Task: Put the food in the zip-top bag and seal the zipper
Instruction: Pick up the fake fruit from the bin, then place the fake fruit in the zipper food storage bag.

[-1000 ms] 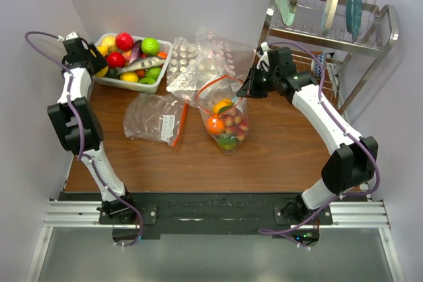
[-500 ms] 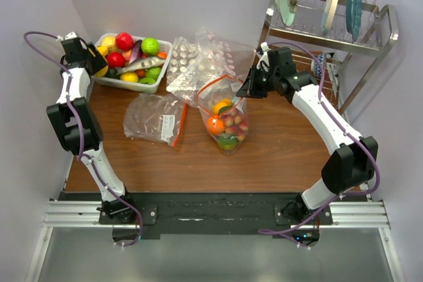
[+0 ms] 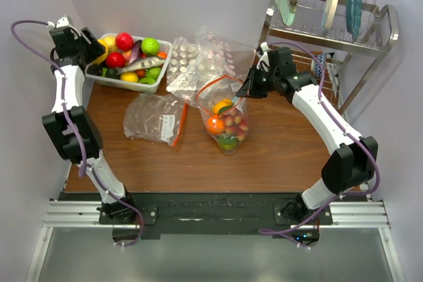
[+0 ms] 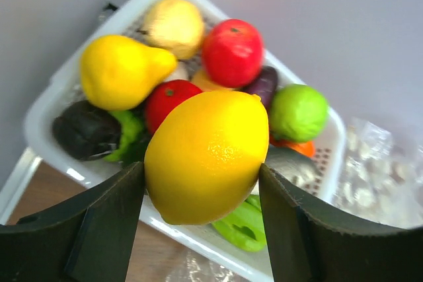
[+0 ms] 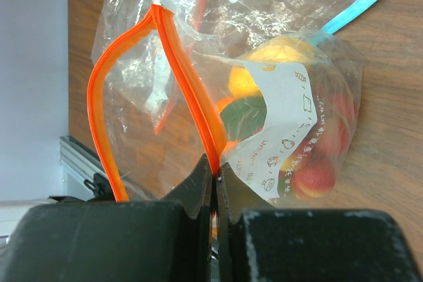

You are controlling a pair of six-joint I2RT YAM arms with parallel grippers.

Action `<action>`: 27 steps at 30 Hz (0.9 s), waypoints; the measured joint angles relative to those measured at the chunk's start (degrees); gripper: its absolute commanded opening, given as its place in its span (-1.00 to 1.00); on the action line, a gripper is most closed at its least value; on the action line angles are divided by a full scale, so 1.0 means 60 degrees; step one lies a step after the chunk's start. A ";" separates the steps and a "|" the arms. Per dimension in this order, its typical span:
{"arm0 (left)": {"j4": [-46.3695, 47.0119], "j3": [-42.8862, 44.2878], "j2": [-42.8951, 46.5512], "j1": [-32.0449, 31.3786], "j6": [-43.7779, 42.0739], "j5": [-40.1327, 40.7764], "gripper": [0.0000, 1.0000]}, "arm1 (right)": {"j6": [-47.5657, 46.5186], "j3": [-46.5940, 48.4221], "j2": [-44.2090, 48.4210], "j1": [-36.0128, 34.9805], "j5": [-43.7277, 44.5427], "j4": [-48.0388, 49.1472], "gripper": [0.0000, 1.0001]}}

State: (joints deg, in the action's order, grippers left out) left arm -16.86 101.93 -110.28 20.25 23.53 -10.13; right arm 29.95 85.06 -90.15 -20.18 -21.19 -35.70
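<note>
Well right of the left gripper [image 4: 200, 186], clamped on the lemon [image 4: 207, 146], the zip-top bag [image 3: 228, 123] seemingly gapes, its zipper [image 5: 188, 80] pinched by the right gripper [image 5: 215, 186].

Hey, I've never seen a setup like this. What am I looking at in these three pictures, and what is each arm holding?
Two white robot arms are bolted at a wooden table's near edge. One picture looks down from above; the other two come from a camera on each wrist. The left tool grips a yellow lemon near a white basket of toy food. The right tool pinches the orange zipper of a clear zip-top bag, which is open and holds fruit. A spare bag lies flat nearby. A dish rack stands back right.
</note>
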 measured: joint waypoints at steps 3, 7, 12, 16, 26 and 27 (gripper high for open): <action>0.0113 -0.0095 0.0208 -0.0004 0.0448 -0.0809 0.10 | 0.0007 0.0000 0.0000 0.0000 0.0000 0.0007 -1.00; 0.0444 -0.0765 0.0852 -0.0087 0.1104 -0.1851 0.10 | 0.0011 0.0000 0.0000 0.0000 0.0000 0.0025 -1.00; 0.0943 -0.1494 0.1934 -0.0612 0.1749 -0.2750 0.10 | 0.0015 0.0109 -0.0146 0.0000 -0.0106 0.0033 -1.00; 0.1410 -0.1953 0.2841 -0.1643 0.2069 -0.3118 0.10 | 0.0026 0.0251 -0.0372 0.0000 -0.0193 0.0044 -1.00; 0.2732 -0.4240 0.4987 -0.4925 0.2834 -0.3479 0.08 | 0.0084 0.0521 -0.0703 0.0000 -0.0390 0.0029 -1.00; 0.2812 -0.4422 0.5133 -0.5213 0.2903 -0.3442 0.08 | 0.0084 0.0521 -0.0703 0.0000 -0.0401 0.0022 -1.00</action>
State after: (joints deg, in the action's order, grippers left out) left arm 0.01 75.40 -79.48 -11.03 40.95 -30.79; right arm 30.46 88.18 -94.37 -20.18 -23.59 -35.57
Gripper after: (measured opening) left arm 0.710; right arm 0.012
